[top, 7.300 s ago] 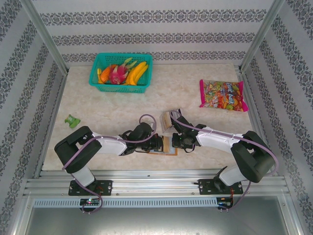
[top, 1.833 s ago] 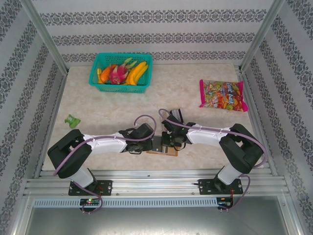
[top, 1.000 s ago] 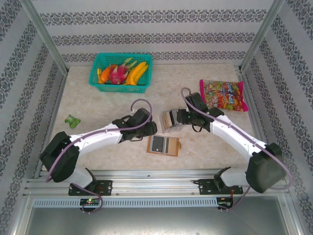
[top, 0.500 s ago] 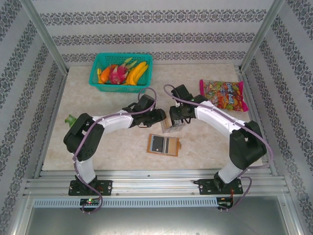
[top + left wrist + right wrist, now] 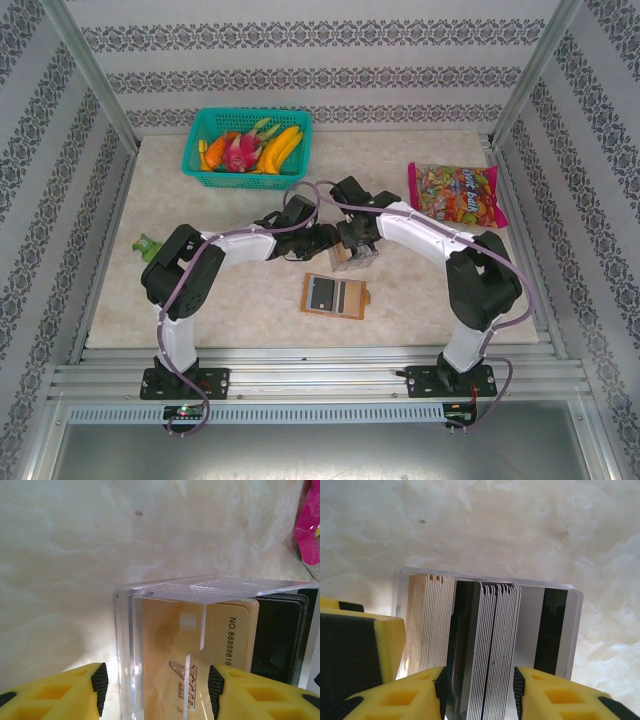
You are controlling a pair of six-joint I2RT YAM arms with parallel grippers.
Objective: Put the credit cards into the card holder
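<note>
Meeting over the middle of the bench [image 5: 200, 300], both arms converge on one spot. At about 7 o'clock from the clear box [image 5: 358, 258], the card holder [image 5: 345, 298] lies open and flat, with a grey card [image 5: 322, 293] in its left half. The box holds the credit cards [image 5: 490, 630] on edge. In the right wrist view their long edges run 12 to 6 and the stack runs 9 to 3. The right fingers [image 5: 352, 240] straddle the grey middle bundle, half parted; I cannot tell whether they press it. The left fingers [image 5: 330, 243] stand apart around the box's wall, with a gap on the 9 o'clock side.
</note>
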